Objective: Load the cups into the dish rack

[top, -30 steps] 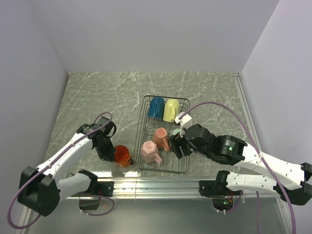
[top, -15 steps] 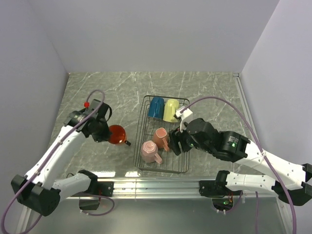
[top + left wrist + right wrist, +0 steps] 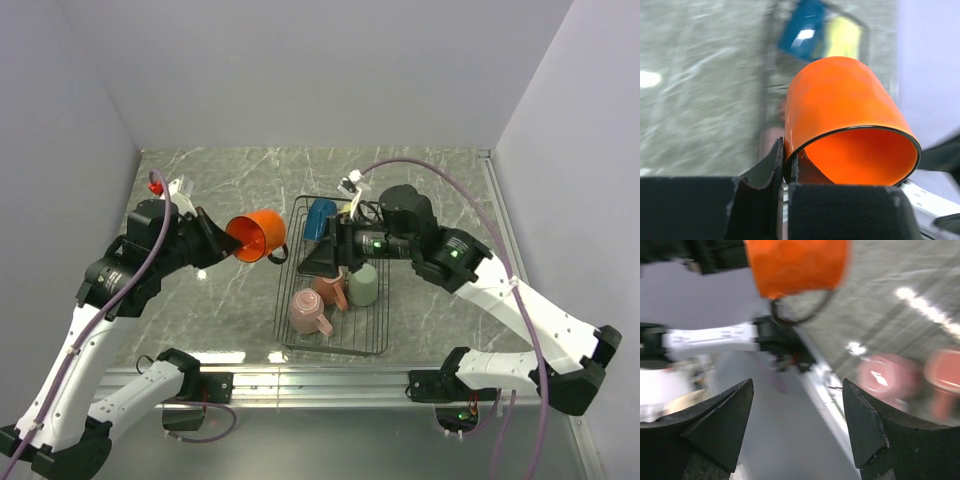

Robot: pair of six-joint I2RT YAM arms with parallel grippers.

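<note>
The dish rack (image 3: 372, 325) sits near the tabletop's (image 3: 200, 190) front edge, right of centre. The right arm reaches across it and hides most of the pale yellow mug (image 3: 842, 39). The right gripper (image 3: 322, 262) is spread wide and empty. The raised left gripper (image 3: 222, 243) pinches the rim of the tilted orange mug (image 3: 255, 236), left of the rack.

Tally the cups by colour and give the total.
Blue cup: 1
Yellow cup: 1
Green cup: 1
Orange cup: 1
Pink cups: 2
Total: 6
</note>
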